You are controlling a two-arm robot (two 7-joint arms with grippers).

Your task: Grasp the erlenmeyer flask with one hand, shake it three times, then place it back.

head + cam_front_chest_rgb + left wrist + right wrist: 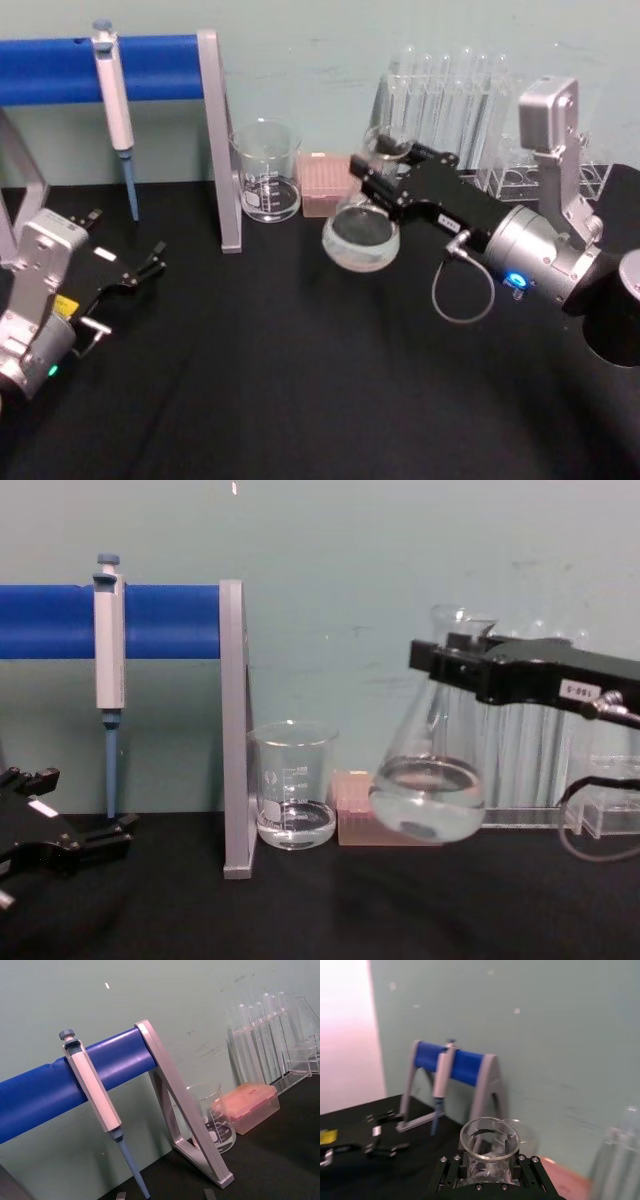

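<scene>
Clear glass conical flask (pixel 428 800) held above black bench (pixel 300 380)
Right end effector (pixel 385 170) clenched its neck; left end effector (pixel 155 257) lay released, well to its left.

we see a clear flask (pixel 428 780), a pink box (pixel 352 815) beside it, a blue bar (pixel 165 621) beyond, a black table (pixel 330 910) beneath.

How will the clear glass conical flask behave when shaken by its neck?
Probably bottom-heavy: liquid sits in the wide base of the clear glass conical flask, so it may swing below the right gripper, shut on its narrow neck. Smooth glass could slip, and it is likely fragile if dropped. The left gripper rests parked.
</scene>
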